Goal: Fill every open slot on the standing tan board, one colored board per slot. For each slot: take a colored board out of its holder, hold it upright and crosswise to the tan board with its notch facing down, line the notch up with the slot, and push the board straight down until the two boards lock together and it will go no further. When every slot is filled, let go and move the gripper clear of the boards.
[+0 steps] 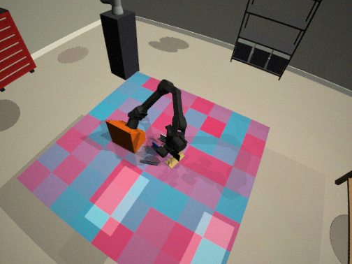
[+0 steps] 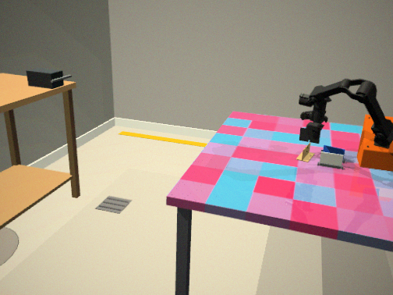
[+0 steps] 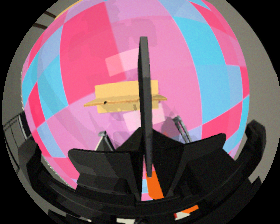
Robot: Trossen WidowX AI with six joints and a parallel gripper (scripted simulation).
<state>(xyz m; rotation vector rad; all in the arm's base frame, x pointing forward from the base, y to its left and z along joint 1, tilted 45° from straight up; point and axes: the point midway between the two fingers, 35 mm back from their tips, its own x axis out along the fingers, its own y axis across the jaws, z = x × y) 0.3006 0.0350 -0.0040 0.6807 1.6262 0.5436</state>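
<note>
— Workbench (image 2: 37,93) is at far left in exterior view, yes?

— Yes, and on its top sits a black box (image 2: 44,79). Farther right, the patchwork table (image 1: 164,228) (image 2: 234,183) (image 3: 220,85) begins.

— Where is the tan board?

— The tan board (image 1: 172,163) (image 2: 307,151) (image 3: 120,102) stands on this table, upright on its flat tan foot. It is left of the holder, which is before my orange base.

— And your gripper (image 1: 168,155) (image 2: 315,132) (image 3: 145,155), is it apart or together?

— It is clamped on a dark board (image 2: 309,135) (image 3: 144,85). I have this board upright, and in wrist view it crosses the tan board. It is over the tan board, very near its top; if they touch, I cannot tell. Also its notch I cannot see.

— What comes to the right of this?

— The holder (image 2: 331,166), with a white board (image 2: 331,159) and a blue board (image 1: 155,144) (image 2: 334,150) upright inside. After it, at far right, is my orange base (image 1: 122,137) (image 2: 372,156).
</note>
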